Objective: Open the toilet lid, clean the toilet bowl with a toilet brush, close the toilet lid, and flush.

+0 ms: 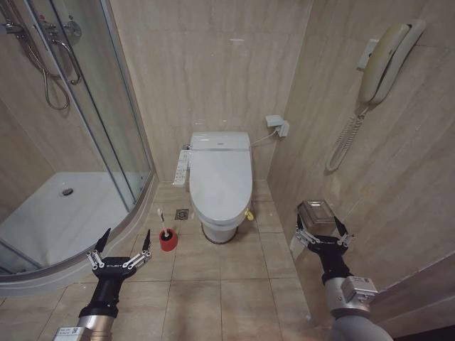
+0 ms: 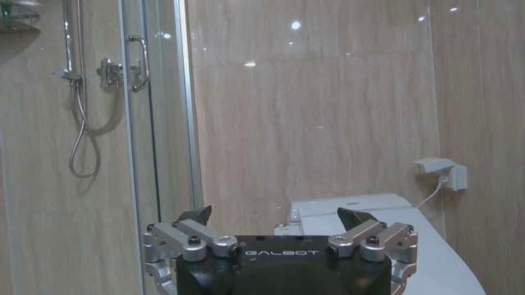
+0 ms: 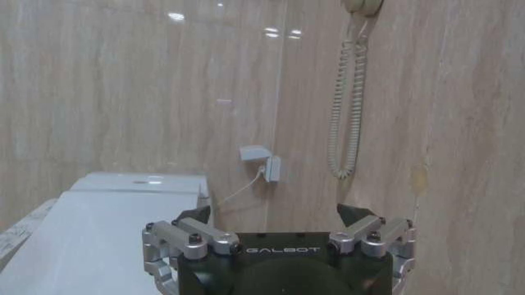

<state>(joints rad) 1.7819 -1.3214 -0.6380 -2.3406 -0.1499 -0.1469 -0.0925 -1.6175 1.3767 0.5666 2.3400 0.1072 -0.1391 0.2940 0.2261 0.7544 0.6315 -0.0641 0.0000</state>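
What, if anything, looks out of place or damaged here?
Nothing stands out. The toilet lid is shut, the brush stands upright in its red cup on the floor beside the toilet, and no spill or damage is visible.

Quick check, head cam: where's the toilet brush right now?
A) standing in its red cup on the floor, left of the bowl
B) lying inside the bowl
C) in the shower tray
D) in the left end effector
A: the toilet brush stands in its red cup on the floor tiles beside the toilet bowl, while the left end effector is open and holds nothing.
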